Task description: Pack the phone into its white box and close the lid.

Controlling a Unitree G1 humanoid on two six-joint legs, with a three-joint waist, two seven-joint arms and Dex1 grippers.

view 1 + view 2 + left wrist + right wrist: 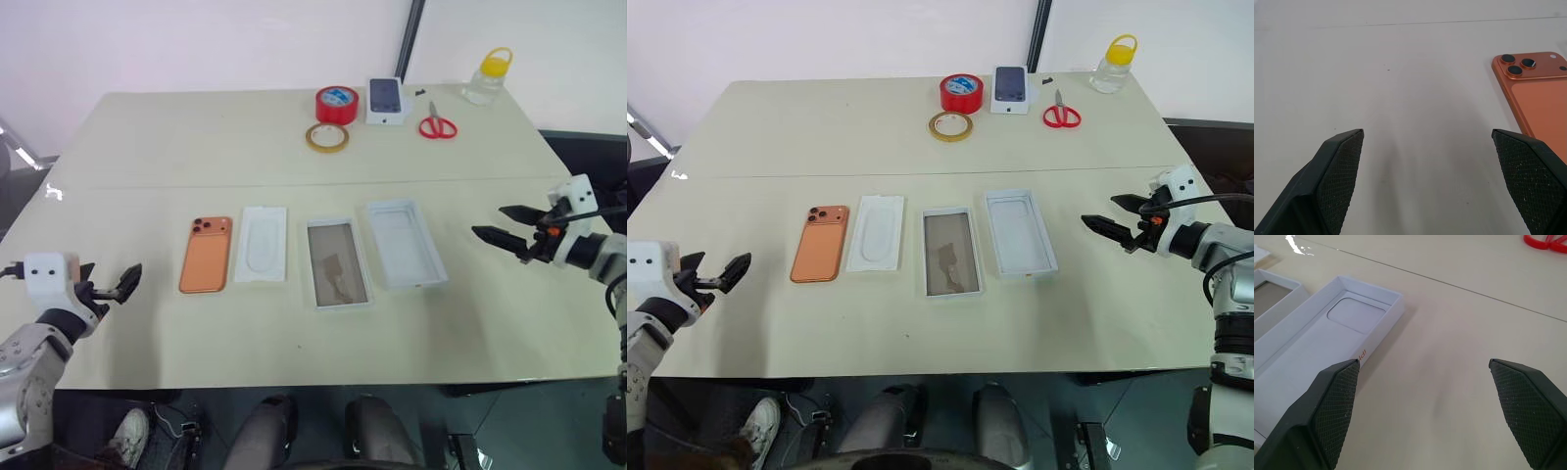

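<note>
Left gripper (110, 283) hangs at the lower left of the frame, jaws spread wide and holding nothing, with the phone (206, 254) lying just to its right, camera side up on the counter (147, 147). Over at the right edge, the right gripper (507, 224) is just as wide and just as empty, hovering off the counter beside the lid (406, 243).

So here's the line-up across the middle of the frame, 4 pieces in a row: the phone at the left, then a thin white insert (262, 243) with an oval recess, then the white box (338, 263) showing its brownish-grey floor, then the lid lying inside-up at the right. All 4 sit apart from one another.

At the top of the frame, well clear of the action: a red tape roll (337, 104), a tan tape ring (326, 137), a smaller white box (387, 101) with a dark phone pictured on it, red scissors (437, 124) and a yellow-capped bottle (489, 76).

By my read, nothing is packed yet; the pick-up of the phone is the step in hand. The left gripper looks best placed for it. That phone lies flat, so the next move calls for getting a finger under or across an edge, and then carrying it past the insert to the white box.
</note>
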